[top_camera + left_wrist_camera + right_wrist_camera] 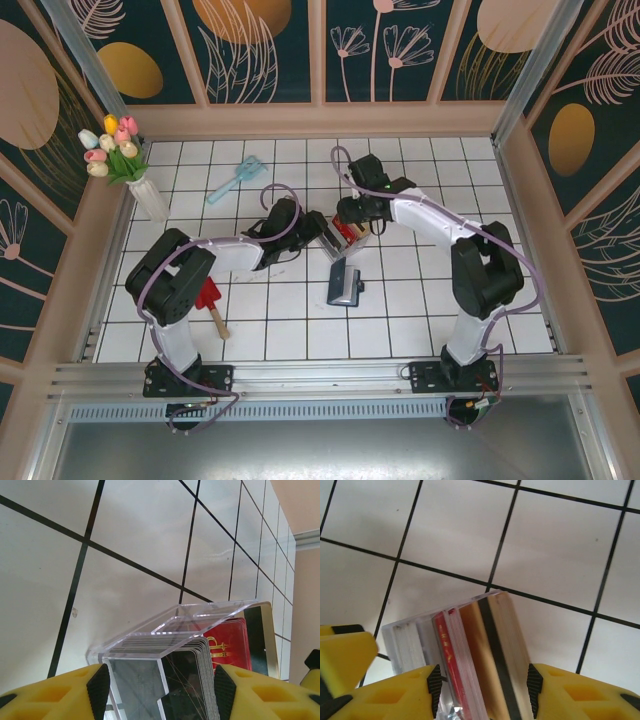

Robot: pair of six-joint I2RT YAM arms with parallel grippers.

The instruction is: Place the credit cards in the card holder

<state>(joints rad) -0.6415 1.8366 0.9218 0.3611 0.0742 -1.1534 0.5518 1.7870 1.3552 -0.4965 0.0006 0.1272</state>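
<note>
The credit cards stand in a clear slotted rack (338,238) at mid-table: dark ones (192,680), red ones (447,650) and tan-gold ones (500,645) with a black stripe. My left gripper (161,690) reaches in from the left, and its pads are closing on the two sides of the rack (150,645). From above, my right gripper (483,690) straddles the red and tan-gold cards, its pads just off them on each side. The card holder (346,283), a dark blue wallet, lies flat on the tiles just in front of the rack, with neither gripper touching it.
A red spatula with a wooden handle (210,300) lies by the left arm. A teal brush (235,180) lies at the back left, near a white vase of tulips (145,190). Wooden walls bound the tiled table.
</note>
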